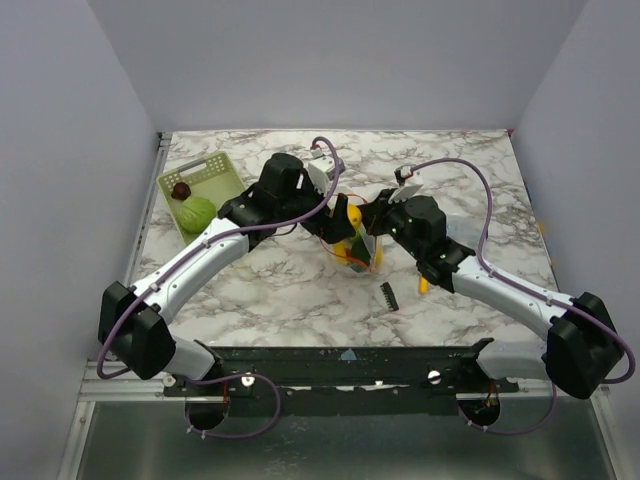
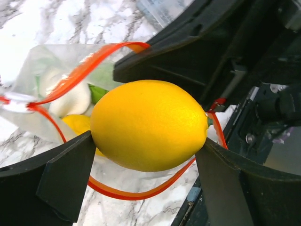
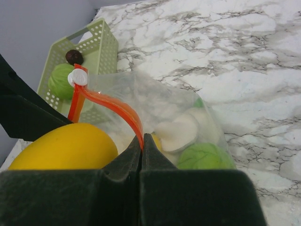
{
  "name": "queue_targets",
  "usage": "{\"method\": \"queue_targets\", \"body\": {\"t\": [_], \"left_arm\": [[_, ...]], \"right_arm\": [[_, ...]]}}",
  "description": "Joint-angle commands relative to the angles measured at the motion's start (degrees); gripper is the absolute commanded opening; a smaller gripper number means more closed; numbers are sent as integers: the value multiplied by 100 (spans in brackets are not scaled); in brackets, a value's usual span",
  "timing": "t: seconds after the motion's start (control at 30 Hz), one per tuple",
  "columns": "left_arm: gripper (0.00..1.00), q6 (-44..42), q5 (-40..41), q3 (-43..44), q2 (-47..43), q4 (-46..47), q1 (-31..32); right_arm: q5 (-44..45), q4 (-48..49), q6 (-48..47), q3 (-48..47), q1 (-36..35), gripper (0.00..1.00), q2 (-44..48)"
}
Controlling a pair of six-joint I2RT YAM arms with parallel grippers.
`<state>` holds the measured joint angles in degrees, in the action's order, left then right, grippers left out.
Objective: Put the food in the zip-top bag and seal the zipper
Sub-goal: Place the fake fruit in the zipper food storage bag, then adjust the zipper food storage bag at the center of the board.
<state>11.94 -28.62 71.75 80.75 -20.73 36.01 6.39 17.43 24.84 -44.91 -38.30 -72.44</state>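
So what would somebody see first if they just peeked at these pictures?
The big yellow lemon, gripped in the left pincer right at the open mouth of the clear zip-top bag in the middle of the table. Next, the bright red-orange zipper, pinched in the shut right pincer. A light green basket with a round green food sits at the far left.

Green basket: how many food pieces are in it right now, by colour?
In the green basket:
green round piece: 1
dark brown small piece: 1
Total: 2
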Motion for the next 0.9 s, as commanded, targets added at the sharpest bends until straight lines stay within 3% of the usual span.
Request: {"method": "queue_targets", "body": {"t": [0.0, 0.07, 0.3, 0.4, 0.5, 0.53, 0.6, 0.63, 0.77, 0.87], "left_arm": [[93, -260, 733, 79, -117, -10, -5], [99, -280, 755, 150, -122, -104, 2], [98, -203, 653, 183, -363, -208, -7], [80, -130, 996, 179, -537, -393, -48], [51, 224, 1807, -12, -766, -575, -149], [50, 407, 1932, -148, -811, -609, -233], [85, 828, 1696, -428, -808, -502, -459], [97, 958, 1385, -558, -760, -389, -561], [98, 1343, 424, -796, -471, 90, -597], [81, 1720, 193, -988, -391, 558, -595]], "right_arm": [[106, -86, -98, -206, -26, 1, 35], [109, -111, -94, -233, -25, 1, 37], [86, -272, -89, -354, -22, 1, 33], [46, -530, -68, -596, -26, 1, -96], [49, -1016, -76, -954, -20, 1, -252], [53, -1091, -84, -1004, -28, 1, -266], [-22, -1220, -43, -1055, -22, 1, -283], [-96, -1268, -23, -1074, -23, 1, -295], [-425, -1379, 45, -1087, -24, 1, -339], [-546, -1482, 20, -1153, -21, 1, -364]]}}
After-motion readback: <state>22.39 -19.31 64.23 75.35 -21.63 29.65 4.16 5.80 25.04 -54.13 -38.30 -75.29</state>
